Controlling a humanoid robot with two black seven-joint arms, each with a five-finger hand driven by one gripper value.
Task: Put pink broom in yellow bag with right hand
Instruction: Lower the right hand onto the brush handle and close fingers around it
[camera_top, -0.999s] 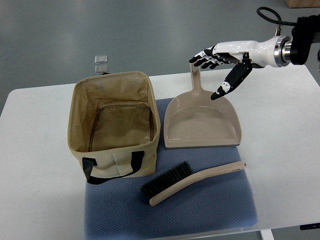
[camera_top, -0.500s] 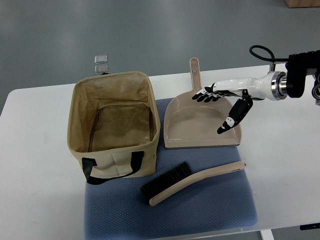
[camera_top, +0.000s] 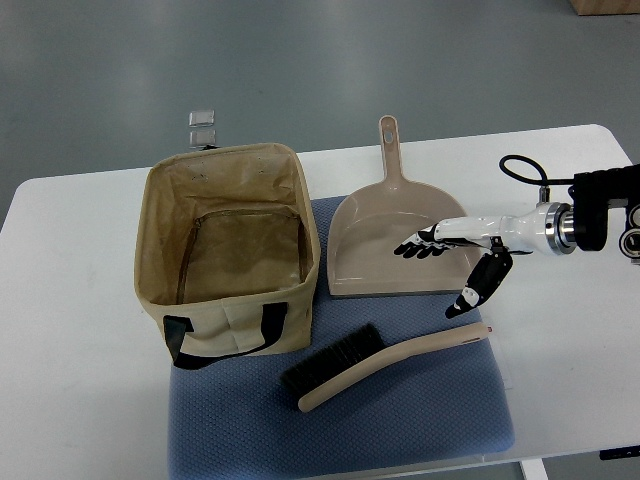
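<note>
The pink broom (camera_top: 385, 362) lies on the blue mat (camera_top: 400, 420) near the table's front, its black bristles at the left and its beige-pink handle running to the right. To the left stands the tan-yellow bag (camera_top: 227, 250), upright, with its mouth wide open and black straps on its near side. My right hand (camera_top: 440, 275) comes in from the right edge and hovers over the dustpan's right side, just above the broom's handle end. Its fingers (camera_top: 420, 246) are spread and the thumb (camera_top: 478, 293) points down; it holds nothing.
A beige dustpan (camera_top: 400, 240) lies between bag and hand, its handle pointing away from me. Two small clear items (camera_top: 203, 125) sit on the floor beyond the table. The white table (camera_top: 70, 330) ends close to the mat's front.
My right hand has come down and toward me, from above the dustpan's handle to low over the pan's right edge near the broom handle. Nothing else moved.
</note>
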